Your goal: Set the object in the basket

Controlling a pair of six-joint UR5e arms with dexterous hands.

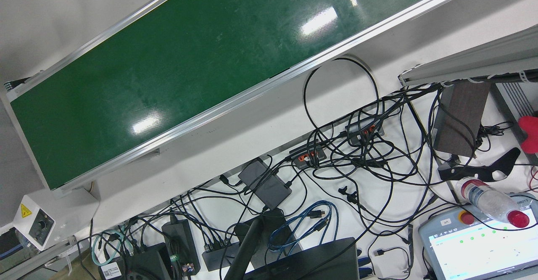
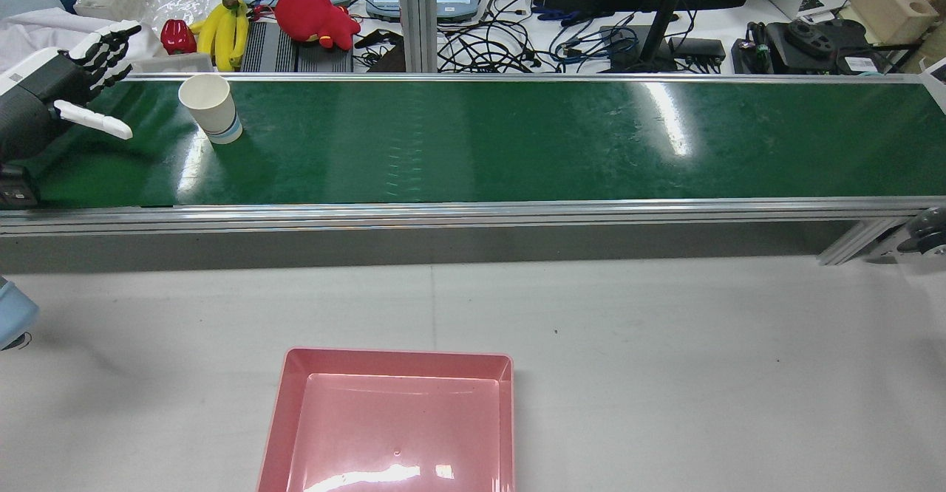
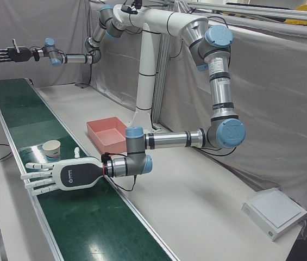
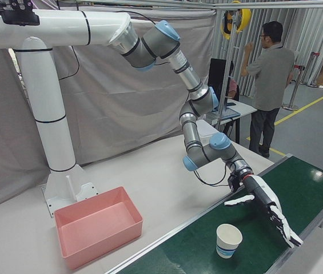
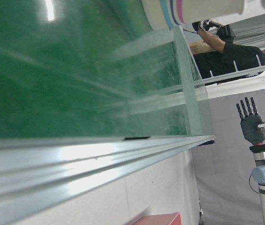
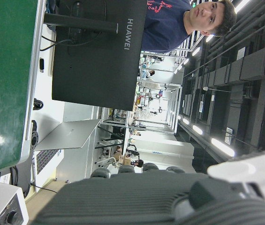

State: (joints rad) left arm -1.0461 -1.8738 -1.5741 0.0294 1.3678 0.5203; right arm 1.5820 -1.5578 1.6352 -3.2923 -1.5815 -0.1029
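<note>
— Starting close in the rear view, what is lying there?

— A pink basket [image 2: 392, 418], shallow and rectangular, glossy plastic catching glare, is sitting on the matte grey table [image 2: 665, 344]. It is holding nothing.

— And beyond it?

— The green conveyor belt [image 2: 517, 137], smooth and shiny with aluminium rails, is running across the view. A white paper cup [image 2: 211, 108] with a blue band near its base is standing upright on it, toward the left end.

— Is the left hand doing anything to the cup?

— No. The left hand [image 2: 70, 82], a grey palm with white and black fingers, is hovering over the belt's left end with its fingers spread flat, grasping nothing. It is sitting just beside the cup and apart from it.

— The right hand?

— The right hand [image 3: 9, 54] is hanging high above the belt's far end in the left-front view, fingers stretched out, grasping nothing.
</note>
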